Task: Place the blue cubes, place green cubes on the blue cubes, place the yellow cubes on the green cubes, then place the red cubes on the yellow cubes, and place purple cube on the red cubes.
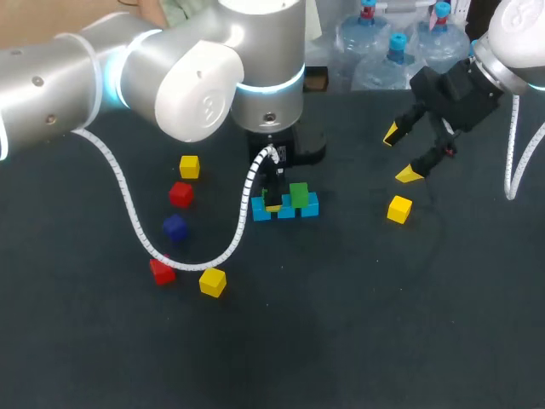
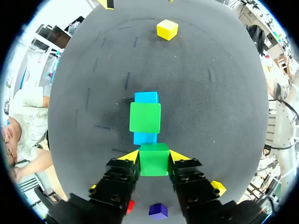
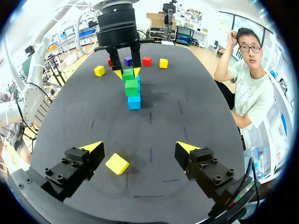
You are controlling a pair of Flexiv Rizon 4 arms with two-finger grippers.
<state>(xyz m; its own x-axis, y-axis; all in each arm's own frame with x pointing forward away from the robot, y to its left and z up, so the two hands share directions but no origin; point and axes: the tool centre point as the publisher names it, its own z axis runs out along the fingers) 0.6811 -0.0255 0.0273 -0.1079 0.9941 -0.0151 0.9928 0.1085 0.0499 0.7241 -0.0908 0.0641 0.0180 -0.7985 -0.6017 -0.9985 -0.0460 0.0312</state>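
Observation:
Three blue cubes (image 1: 285, 210) lie in a row mid-table. One green cube (image 1: 298, 194) sits on top of the row, also seen ahead of the left fingers as the green cube (image 2: 145, 117) over blue cubes (image 2: 146, 97). My left gripper (image 2: 154, 157) is shut on a second green cube (image 2: 154, 164) at the row's near end; whether it rests on blue I cannot tell. In the head view the left gripper (image 1: 272, 203) stands at the row's left part. My right gripper (image 1: 404, 153) hangs open above a lone yellow cube (image 1: 398, 209), the yellow cube (image 3: 117, 164) lying between and below its fingers.
Left of the row lie a yellow cube (image 1: 189, 166), a red cube (image 1: 180, 194), a purple cube (image 1: 174, 226), another red cube (image 1: 162, 271) and a yellow cube (image 1: 212, 281). The left arm's white cable (image 1: 128, 204) loops over them. Water bottles (image 1: 396, 55) stand at the back.

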